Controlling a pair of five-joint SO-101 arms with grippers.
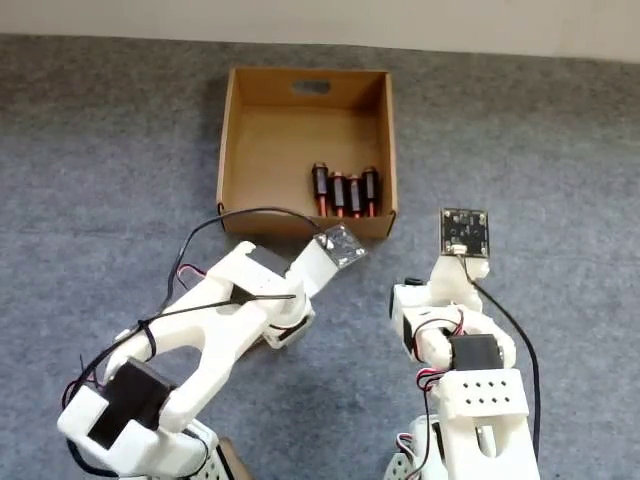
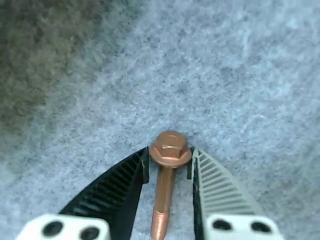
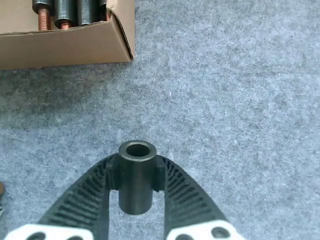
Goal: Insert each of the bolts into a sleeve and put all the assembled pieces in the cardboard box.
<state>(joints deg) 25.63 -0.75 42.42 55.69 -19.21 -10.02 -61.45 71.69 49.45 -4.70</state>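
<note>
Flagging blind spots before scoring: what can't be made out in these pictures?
High view: the bolt in the left end effector, hidden under the left wrist camera.
High view: the sleeve in the right end effector, under the right wrist camera.
Left wrist view: the bolt's threaded tip, cut off by the edge.

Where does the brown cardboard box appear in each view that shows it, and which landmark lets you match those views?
High view: brown cardboard box at upper centre, past both arms.
Right wrist view: a corner of the box lies beyond the right gripper, which is shut on a black cylindrical sleeve.
Shared landmark: the row of assembled black-and-copper pieces inside the box.
</note>
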